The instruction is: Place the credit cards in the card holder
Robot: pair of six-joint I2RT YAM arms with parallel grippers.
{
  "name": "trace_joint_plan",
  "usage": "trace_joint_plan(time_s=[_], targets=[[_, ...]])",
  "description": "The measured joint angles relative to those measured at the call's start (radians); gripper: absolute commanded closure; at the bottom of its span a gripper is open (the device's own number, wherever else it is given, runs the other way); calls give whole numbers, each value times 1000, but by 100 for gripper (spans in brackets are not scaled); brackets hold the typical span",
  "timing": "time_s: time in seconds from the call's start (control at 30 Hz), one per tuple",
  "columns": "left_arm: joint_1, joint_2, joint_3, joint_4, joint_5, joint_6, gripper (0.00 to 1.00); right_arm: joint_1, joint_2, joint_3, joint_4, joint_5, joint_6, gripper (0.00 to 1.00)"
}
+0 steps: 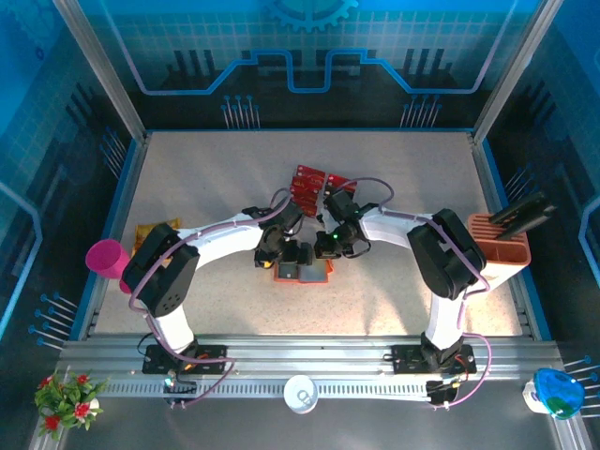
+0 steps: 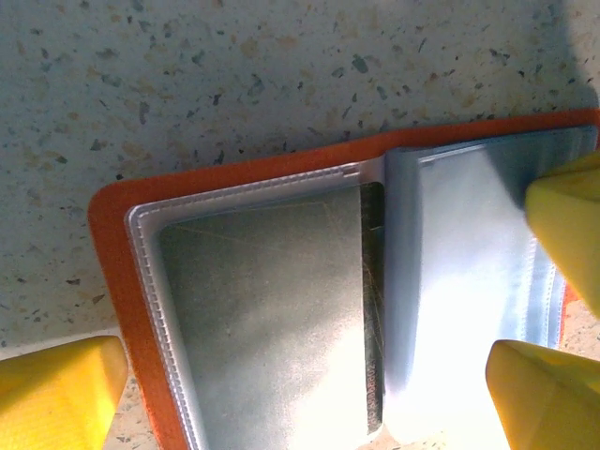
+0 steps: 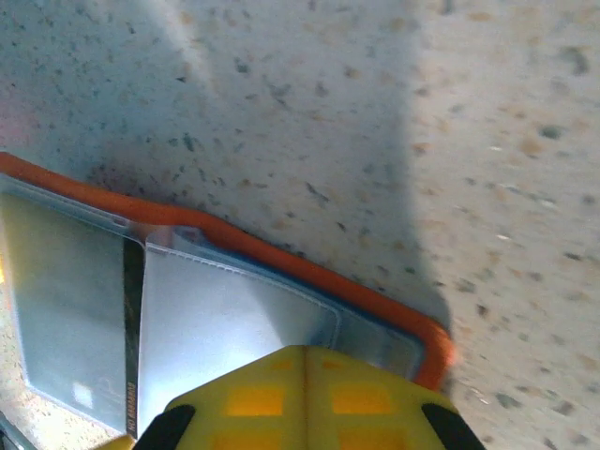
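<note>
Yellow fingers of my left gripper stand spread as wide as they go, one on each side of the open card holder, and they hold nothing. My right gripper has its fingers pressed together, tips down over a clear pocket of the card holder; I cannot tell whether any plastic is pinched between them. The orange-red holder lies opened flat in the middle of the worktop, between the two wrists. A dark card shows as a thin strip along the fold between the pockets. Just beyond the grippers, toward the far side, the red credit cards lie in a loose heap. The worktop is pale, speckled like stone, with a raised blue border. A peach slotted stand sits at its right edge and a pink cup at its left. Around it rise metal posts and blue-lit wall panels with a circuit-line pattern. An aluminium rail along the near edge carries both arm bases.
</note>
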Motion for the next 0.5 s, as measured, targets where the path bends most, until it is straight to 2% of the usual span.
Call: trace_joint_plan(time_s=[0.5], targets=[[-1,18,-36,11,-30,14,1,23,12,10,16,-14,23,96]])
